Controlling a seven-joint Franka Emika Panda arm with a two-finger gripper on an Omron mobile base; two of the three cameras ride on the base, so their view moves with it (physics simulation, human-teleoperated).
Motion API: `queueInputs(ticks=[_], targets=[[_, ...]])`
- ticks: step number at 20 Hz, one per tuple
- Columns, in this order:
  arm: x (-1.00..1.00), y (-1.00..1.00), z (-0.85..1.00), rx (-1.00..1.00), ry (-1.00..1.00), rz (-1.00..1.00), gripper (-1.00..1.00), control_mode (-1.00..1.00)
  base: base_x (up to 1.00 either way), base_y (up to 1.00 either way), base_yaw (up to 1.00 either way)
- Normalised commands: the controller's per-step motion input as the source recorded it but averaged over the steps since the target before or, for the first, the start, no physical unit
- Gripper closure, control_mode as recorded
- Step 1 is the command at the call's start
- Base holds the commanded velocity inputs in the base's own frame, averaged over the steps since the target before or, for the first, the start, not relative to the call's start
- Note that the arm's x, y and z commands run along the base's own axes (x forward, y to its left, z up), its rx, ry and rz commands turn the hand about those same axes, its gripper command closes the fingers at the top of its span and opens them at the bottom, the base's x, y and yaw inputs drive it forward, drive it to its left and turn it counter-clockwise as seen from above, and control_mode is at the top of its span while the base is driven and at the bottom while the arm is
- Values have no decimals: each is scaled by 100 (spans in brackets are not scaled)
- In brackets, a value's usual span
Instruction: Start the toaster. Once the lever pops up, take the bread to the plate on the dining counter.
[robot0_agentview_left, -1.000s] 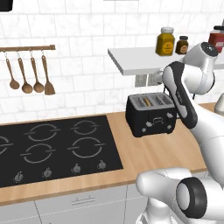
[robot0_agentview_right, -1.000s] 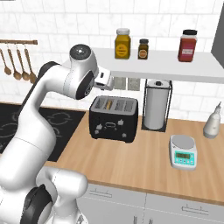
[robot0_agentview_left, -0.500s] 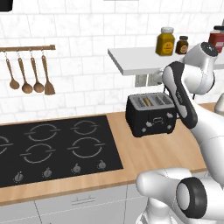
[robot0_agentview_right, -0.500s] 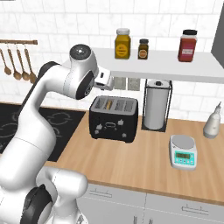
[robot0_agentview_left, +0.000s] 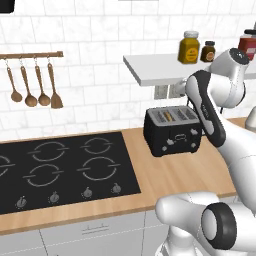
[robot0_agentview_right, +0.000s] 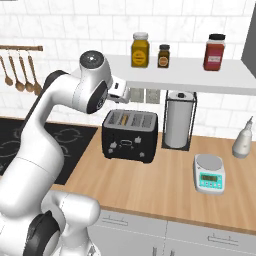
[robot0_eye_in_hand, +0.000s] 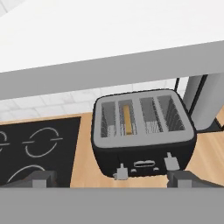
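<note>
Toaster (robot0_agentview_left: 173, 131): sitting upright on the wooden worktop (robot0_agentview_left: 170, 175), just right of the black hob (robot0_agentview_left: 60, 170) and below the white wall shelf (robot0_agentview_right: 200, 75); its front face with the pale controls is facing the robot.
Bread (robot0_eye_in_hand: 127, 117): standing in the toaster's second slot from the left, seen from the hand camera as a thin brown edge sunk between the wire guides; from the left base camera it is showing as a brown sliver in the silver top.
Toaster levers (robot0_eye_in_hand: 120, 171): two small pale tabs are sticking out low on the toaster's front, one left and one right of the central control.
Gripper (robot0_eye_in_hand: 111, 180): hanging above and in front of the toaster, in front of the shelf, touching nothing; its two dark fingertips (robot0_eye_in_hand: 43, 179) are standing spread as wide as they go, with nothing between them.
Arm: bending up and over from the base, its wrist held in front of the shelf edge, in front of and above the toaster.
Paper towel roll (robot0_agentview_right: 179, 120): standing in a dark wire holder just right of the toaster.
Kitchen scale (robot0_agentview_right: 210, 173): lying on the worktop well right of the toaster, nearer the front edge.
Jars (robot0_agentview_right: 140, 50): standing on the shelf above the toaster.
Wooden utensils (robot0_agentview_left: 35, 87): hanging from a rail on the tiled wall, far left of the toaster.
</note>
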Motion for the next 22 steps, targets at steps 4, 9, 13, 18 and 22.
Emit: queueInputs(ticks=[4,9,13,18,22], targets=[[0,0,0,0,0,0,-100,-100,0,0,0],[0,0,0,0,0,0,-100,-100,0,0,0],[0,0,0,0,0,0,-100,-100,0,0,0],[0,0,0,0,0,0,-100,-100,0,0,0],[0,0,0,0,0,0,-100,-100,0,0,0]])
